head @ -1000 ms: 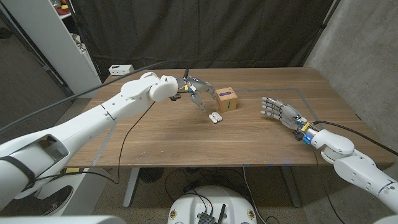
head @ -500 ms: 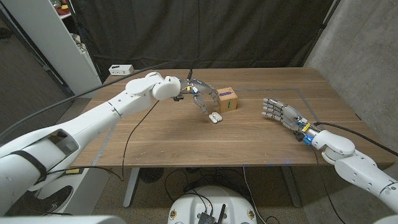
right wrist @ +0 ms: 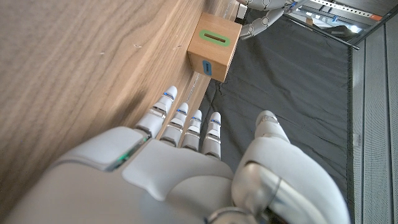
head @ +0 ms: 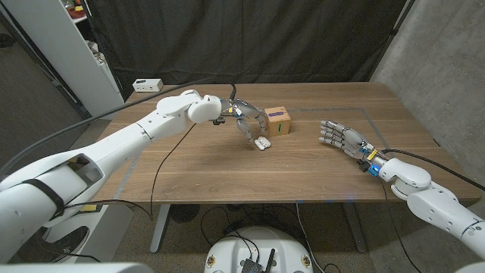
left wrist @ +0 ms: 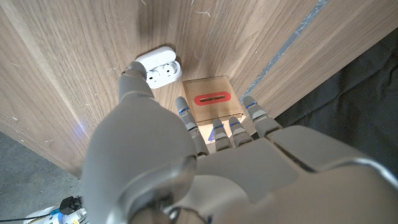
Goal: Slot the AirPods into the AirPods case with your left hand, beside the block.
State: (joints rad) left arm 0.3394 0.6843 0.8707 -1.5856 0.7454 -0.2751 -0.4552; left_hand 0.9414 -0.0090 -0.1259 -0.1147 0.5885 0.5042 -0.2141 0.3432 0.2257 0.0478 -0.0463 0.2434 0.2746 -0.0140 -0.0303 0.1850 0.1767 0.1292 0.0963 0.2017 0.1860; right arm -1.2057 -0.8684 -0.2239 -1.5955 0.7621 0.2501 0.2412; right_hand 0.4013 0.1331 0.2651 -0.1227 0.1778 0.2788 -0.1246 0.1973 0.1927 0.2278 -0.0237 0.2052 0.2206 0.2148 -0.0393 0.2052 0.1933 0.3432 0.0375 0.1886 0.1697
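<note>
I see the open AirPods case (head: pixel 261 142) lying on the table (head: pixel 227 174) just beside the wooden block (head: pixel 276 121). My left hand (head: pixel 244 119) hovers over the case, fingers spread, holding nothing. My right hand (head: pixel 339 136) waits well apart from the block, fingers extended together.

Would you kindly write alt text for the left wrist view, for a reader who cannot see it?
The robot's left hand reaches over a wooden table, one fingertip at an open white AirPods case with both earbuds seated. Beside the case stands a wooden block with a red-outlined slot on its face.
</note>
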